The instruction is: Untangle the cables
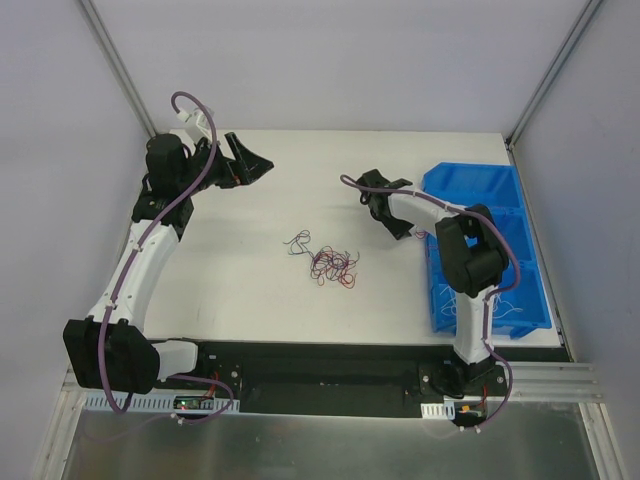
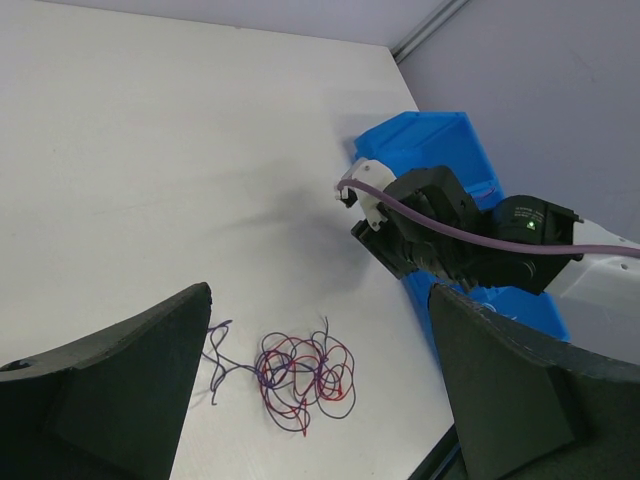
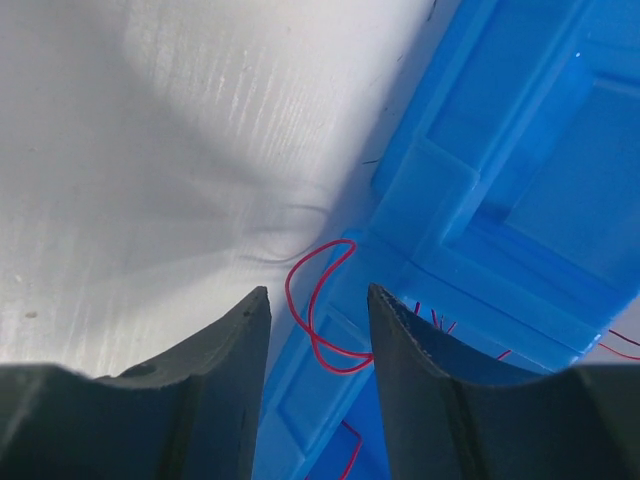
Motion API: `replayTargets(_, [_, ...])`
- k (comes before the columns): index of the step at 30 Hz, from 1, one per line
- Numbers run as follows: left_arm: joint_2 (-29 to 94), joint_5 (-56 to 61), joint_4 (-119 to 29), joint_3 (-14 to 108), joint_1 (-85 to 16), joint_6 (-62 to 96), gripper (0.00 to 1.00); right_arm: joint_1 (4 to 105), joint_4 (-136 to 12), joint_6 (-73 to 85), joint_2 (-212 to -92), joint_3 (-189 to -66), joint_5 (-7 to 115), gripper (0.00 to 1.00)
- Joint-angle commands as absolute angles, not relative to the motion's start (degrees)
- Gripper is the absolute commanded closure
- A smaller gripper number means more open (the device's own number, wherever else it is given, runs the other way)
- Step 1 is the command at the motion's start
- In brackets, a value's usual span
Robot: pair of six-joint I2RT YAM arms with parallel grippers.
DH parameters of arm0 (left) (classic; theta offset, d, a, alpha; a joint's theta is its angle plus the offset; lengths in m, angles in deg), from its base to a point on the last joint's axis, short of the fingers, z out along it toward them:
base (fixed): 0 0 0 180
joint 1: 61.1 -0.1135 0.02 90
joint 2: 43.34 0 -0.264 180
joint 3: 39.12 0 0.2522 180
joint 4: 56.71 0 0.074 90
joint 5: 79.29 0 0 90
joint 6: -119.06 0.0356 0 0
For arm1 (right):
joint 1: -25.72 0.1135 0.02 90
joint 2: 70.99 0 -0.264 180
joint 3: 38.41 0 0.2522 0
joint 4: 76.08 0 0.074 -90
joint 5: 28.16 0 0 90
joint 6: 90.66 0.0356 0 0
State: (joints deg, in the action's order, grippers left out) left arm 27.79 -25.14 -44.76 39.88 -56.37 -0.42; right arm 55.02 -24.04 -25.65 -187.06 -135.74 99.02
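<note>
The cables are lying as 1 loose clump of red and dark strands on the white table, well to the left of the blue bin. 1 dark strand is trailing off the clump on the side away from the bin.

The left gripper is hanging wide open and empty, far left of the bin. The right gripper is hovering just outside the bin's left wall with its jaws partly apart. 1 red strand is looping through the gap and touching 1 finger, though I cannot tell whether it is clinging there.

These wires are looking hair-thin, almost weightless and springy, so the curls are likely hooking each other. A pull on 1 strand is probably dragging the whole clump. The trailing dark end seems the best place to pinch, right at the fingertips, with the other gripper pinning the clump.
</note>
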Motion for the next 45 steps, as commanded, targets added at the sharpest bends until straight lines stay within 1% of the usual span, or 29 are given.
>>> replayTargets(1, [27.7,-26.6,-47.7,41.6,-57.1,-1.2,0.11,55.3,-21.1,-26.9,-188.1,-136.8,103.6,0.55])
replayTargets(4, [27.8,-26.6,-47.7,41.6,-57.1,-1.4,0.11,55.7,-21.1,-26.8,-188.1,-136.4,104.6,0.57])
replayTargets(9, [27.9,-27.0,-47.9,41.5,-57.2,-1.6,0.12,56.0,-21.6,-27.4,-188.4,-136.1,105.5,0.67])
replayTargets(11, [27.8,-27.1,-48.0,41.5,-57.2,-1.6,0.12,56.0,-21.3,-27.6,-188.8,-136.2,105.3,0.69])
replayTargets(12, [27.8,-27.1,-48.0,41.6,-57.2,-1.7,0.12,56.0,-21.2,-27.5,-188.9,-136.2,105.2,0.69])
replayTargets(17, [27.7,-27.3,-48.0,41.5,-57.3,-1.7,0.12,56.1,-20.8,-26.9,-189.2,-135.9,104.5,0.62])
replayTargets(21, [27.7,-27.2,-48.2,41.5,-57.3,-1.8,0.12,56.1,-19.8,-26.7,-189.7,-136.2,104.4,0.6])
replayTargets(24, [27.6,-27.3,-48.2,41.5,-57.3,-1.8,0.12,56.1,-19.4,-26.6,-189.6,-136.2,104.1,0.66])
replayTargets(28, [27.5,-27.3,-48.1,41.5,-57.3,-1.9,0.12,56.2,-19.2,-25.8,-188.5,-135.9,105.2,0.83])
replayTargets(29, [27.5,-27.3,-48.2,41.5,-57.3,-1.9,0.12,56.5,-19.2,-25.5,-187.8,-135.8,105.9,0.86])
replayTargets(32, [27.6,-27.3,-48.2,41.5,-57.3,-1.9,0.12,57.0,-19.1,-24.4,-183.6,-134.9,107.2,0.95])
replayTargets(33, [27.7,-27.3,-48.2,41.5,-57.3,-2.0,0.12,57.1,-19.3,-23.8,-181.7,-134.3,107.4,0.99])
replayTargets(37, [27.5,-27.4,-48.2,41.5,-57.3,-2.1,0.12,56.8,-24.2,-22.6,-173.1,-129.4,110.4,1.0])
replayTargets(40, [27.6,-27.5,-48.3,41.5,-57.3,-2.2,0.12,54.7,-26.5,-20.6,-167.8,-126.2,110.7,1.0])
replayTargets(45, [27.4,-27.4,-48.7,41.3,-57.3,-2.6,0.12,47.6,-23.0,-9.7,-166.0,-123.8,109.5,1.0])
